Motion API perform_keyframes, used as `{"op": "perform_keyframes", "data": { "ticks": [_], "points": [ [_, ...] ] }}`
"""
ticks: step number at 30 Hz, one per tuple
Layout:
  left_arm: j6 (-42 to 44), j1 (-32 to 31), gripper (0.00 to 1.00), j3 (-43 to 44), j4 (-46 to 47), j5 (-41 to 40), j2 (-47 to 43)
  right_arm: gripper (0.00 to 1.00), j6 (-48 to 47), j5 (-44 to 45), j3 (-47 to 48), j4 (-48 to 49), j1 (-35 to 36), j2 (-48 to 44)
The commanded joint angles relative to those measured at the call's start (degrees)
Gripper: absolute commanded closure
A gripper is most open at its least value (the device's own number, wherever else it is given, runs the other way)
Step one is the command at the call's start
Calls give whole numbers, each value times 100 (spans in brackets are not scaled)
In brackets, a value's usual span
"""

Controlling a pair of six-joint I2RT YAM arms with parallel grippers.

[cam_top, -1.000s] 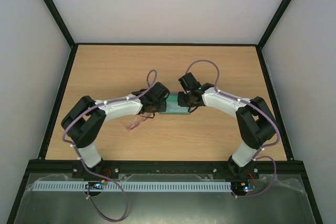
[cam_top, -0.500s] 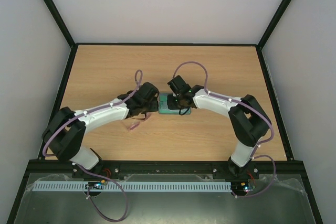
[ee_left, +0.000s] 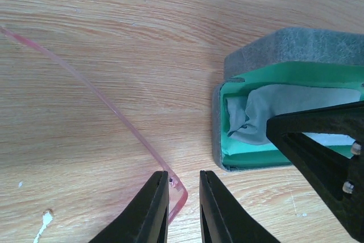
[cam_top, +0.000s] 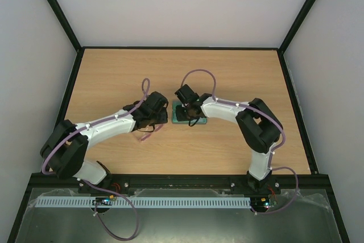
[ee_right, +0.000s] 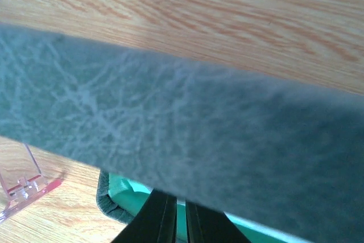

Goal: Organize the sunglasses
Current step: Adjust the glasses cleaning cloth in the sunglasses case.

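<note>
Left wrist view puts your left claw (ee_left: 185, 197) at the bottom edge, fingers close with a thin gap. The hooked tip of the thin pinkish-red translucent sunglasses (ee_left: 91, 86) sits there against the left finger; you cannot tell if it is pinched. Right of centre lies the open grey-blue hard case (ee_left: 296, 46), holding a crumpled light-blue cloth (ee_left: 256, 112). Your right claw (ee_right: 180, 217) has fingers almost touching, tips hidden behind the lid: grip unclear.

Sunglasses (ee_left: 114, 106), thin pink translucent frame, lying on the wooden table (cam_top: 114, 72)
</note>
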Motion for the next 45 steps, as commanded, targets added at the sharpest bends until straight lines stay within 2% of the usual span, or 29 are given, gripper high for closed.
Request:
{"op": "perform_keyframes", "data": {
  "ticks": [1,9,13,22,30,35,45],
  "points": [
    [-28,38,82,-99,-47,-9,-121,92,32,54,85,134,122,161],
    [-14,45,82,-116,-47,-16,-172,91,-5,377,67,-66,247,-69],
    [7,47,82,-112,-56,-24,-179,85,-4,574,96,-132,248,-206],
    [46,60,82,-55,-112,-42,-171,83,-61,464,291,-39,242,46],
    [39,65,82,-60,-105,-26,-137,84,-73,440,210,98,258,235],
    [37,65,82,-67,-82,-16,-111,90,-78,368,33,284,257,244],
    [11,65,82,-104,-82,-7,-105,90,-92,562,-75,291,311,276]
  ]
}}
